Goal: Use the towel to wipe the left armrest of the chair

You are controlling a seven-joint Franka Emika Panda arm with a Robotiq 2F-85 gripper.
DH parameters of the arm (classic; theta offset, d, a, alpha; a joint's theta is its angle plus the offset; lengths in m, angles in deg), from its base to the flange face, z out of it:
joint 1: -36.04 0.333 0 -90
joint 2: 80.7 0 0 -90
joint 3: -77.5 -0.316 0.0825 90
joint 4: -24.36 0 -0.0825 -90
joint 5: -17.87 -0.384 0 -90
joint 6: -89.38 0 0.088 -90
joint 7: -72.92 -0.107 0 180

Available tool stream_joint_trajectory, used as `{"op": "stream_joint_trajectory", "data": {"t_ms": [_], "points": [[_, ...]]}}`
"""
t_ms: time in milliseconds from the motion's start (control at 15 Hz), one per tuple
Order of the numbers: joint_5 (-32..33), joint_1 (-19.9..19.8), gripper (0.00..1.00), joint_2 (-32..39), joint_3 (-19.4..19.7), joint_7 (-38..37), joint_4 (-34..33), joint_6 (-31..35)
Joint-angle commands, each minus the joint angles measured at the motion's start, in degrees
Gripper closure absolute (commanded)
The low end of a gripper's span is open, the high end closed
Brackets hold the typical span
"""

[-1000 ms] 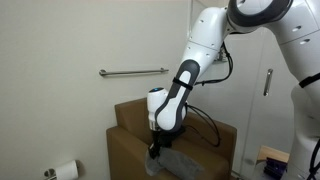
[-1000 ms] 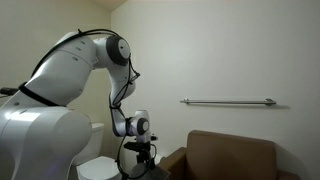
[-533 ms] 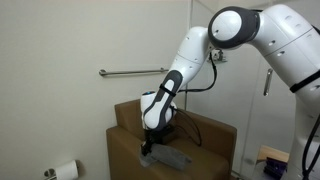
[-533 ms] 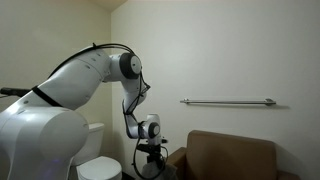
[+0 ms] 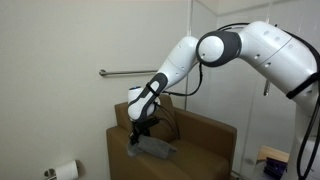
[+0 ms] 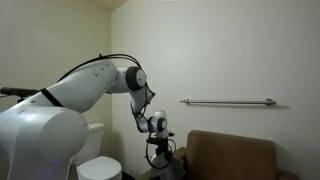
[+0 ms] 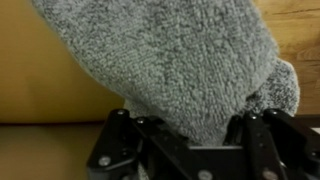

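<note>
Fingers: my black fingers (image 7: 120,141) are clamped tight on a bunched fold of the soft grey terry towel (image 7: 170,60).
Gripper: my gripper (image 5: 141,137) points down at the chair arm.
Towel: from the pinch it trails toward 4 o'clock and lies on the flat top of the boxy brown upholstered left armrest (image 5: 124,163).
Step in hand: a wiping stroke, I judge. Press lightly and evenly, drag the cloth flat along the top, and keep the pinch firm.
Chair: on the boxy brown upholstered armchair (image 6: 235,155), the raised back at 11 o'clock probably limits the stroke.
Surroundings: the metal wall grab bar (image 5: 133,72) at 12 o'clock and the white paper roll (image 5: 65,171) at 8 o'clock sit well apart, unobstructing.
</note>
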Motion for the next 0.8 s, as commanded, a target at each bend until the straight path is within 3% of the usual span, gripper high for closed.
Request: {"op": "stream_joint_trajectory", "data": {"t_ms": [0, 133, 200, 267, 733], "points": [[-1.7, -1.2, 0.96, 3.4, -1.1, 1.6, -6.6, -3.8], [-1.6, -1.1, 0.96, 4.0, -1.0, 1.3, -7.6, -4.5], [-1.5, -1.0, 0.91, 4.2, -0.9, 1.1, -8.0, -4.9], [-1.8, -1.1, 0.7, 4.1, -1.1, 1.1, -8.1, -5.3], [-1.7, -0.9, 0.26, 1.2, -0.8, 0.6, -7.6, -8.0]]}}
